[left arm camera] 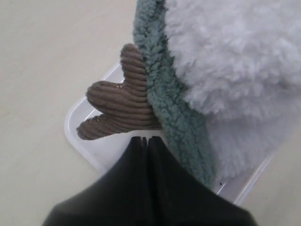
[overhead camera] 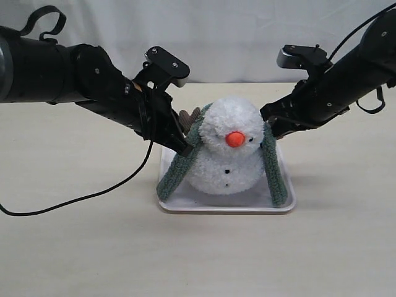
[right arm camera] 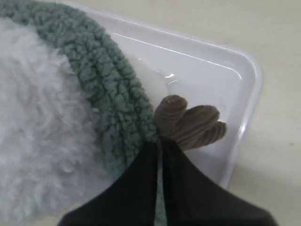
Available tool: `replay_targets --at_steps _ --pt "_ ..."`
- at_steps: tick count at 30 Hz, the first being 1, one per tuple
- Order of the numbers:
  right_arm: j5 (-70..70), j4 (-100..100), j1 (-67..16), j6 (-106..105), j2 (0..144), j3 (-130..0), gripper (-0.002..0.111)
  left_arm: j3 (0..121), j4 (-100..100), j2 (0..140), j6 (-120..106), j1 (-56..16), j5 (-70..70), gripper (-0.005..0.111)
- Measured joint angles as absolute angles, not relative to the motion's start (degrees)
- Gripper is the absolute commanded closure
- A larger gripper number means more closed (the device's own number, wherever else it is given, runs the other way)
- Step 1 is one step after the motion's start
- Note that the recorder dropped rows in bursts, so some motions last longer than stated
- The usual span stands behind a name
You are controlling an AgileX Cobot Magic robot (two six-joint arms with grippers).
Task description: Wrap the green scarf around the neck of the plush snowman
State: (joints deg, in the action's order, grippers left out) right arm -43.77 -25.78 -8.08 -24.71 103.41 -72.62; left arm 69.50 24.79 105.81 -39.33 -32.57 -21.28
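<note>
Green scarf [overhead camera: 178, 171] behind plush snowman's head [overhead camera: 232, 116]

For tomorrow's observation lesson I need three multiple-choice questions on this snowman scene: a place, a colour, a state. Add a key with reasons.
1. Where does the plush snowman sit?
A. on the bare table
B. in a white tray
C. on a chair
2. What colour is its nose?
A. orange
B. blue
C. black
3. How does the green scarf lie?
A. folded beside the tray
B. knotted under the nose
C. draped round the back, one end hanging down each side
Key: B, the tray rim surrounds its base; A, the nose is bright orange; C, both ends hang untied.
</note>
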Motion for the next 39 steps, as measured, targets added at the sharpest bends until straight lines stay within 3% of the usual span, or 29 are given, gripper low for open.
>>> replay_targets --at_steps 14,24,26,33,39 --pt "-43.6 -28.6 -11.8 -29.1 107.3 -72.7 0.104 67.5 24.9 105.8 -39.4 -32.6 -18.6 0.107" --pt "-43.7 -22.1 -12.0 -28.9 99.5 -72.8 0.103 67.5 24.9 105.9 -39.4 -32.6 -17.8 0.107" --pt "-44.9 -22.1 -12.0 -28.9 97.5 -73.0 0.099 67.5 24.9 106.3 -39.4 -32.6 -17.8 0.107" --pt "-52.4 -22.1 -12.0 -28.9 96.1 -71.4 0.065 67.5 24.9 107.8 -41.5 -32.6 -19.3 0.107" --pt "-49.9 -22.0 -12.1 -29.0 96.1 -65.8 0.059 67.5 26.4 107.8 -41.7 -32.6 -20.2 0.107"
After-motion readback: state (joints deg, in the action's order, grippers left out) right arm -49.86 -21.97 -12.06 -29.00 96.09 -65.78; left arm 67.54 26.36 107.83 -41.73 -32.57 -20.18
